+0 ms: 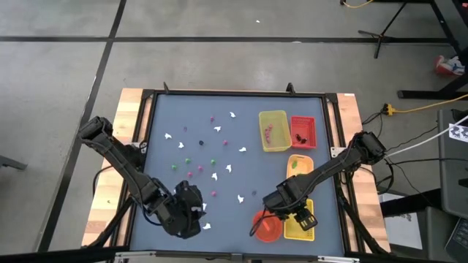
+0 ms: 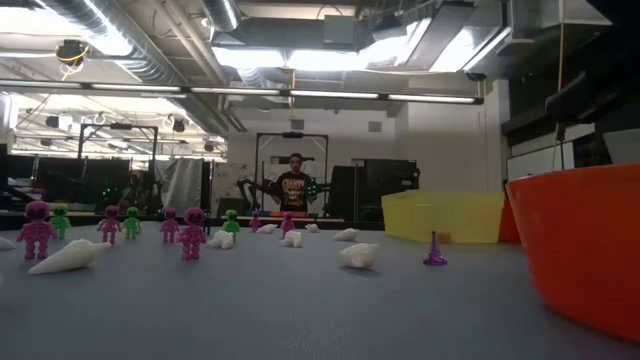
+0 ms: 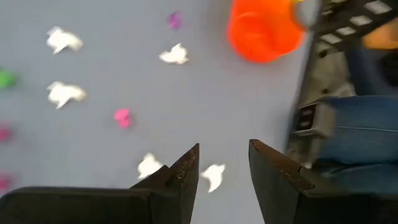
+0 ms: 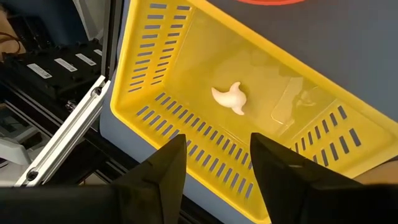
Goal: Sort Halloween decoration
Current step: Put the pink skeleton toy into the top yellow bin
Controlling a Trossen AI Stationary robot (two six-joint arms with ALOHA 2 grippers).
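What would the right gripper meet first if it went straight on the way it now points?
Probably the floor of the yellow tray, near the white ghost piece lying there; the right gripper hangs above with jaws open.

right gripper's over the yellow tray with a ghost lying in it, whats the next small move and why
Probably lift the right gripper clear of the near yellow tray. Its fingers stand open and empty, and the white ghost lies free on the tray floor, so that drop looks done. More ghosts wait on the table.

Counted on the bench (image 1: 183,109): four trays (image 1: 273,131), one orange bowl (image 1: 268,226), roughly nine white ghosts (image 1: 242,150), several pink figures (image 1: 190,174), a few green figures (image 1: 187,161).
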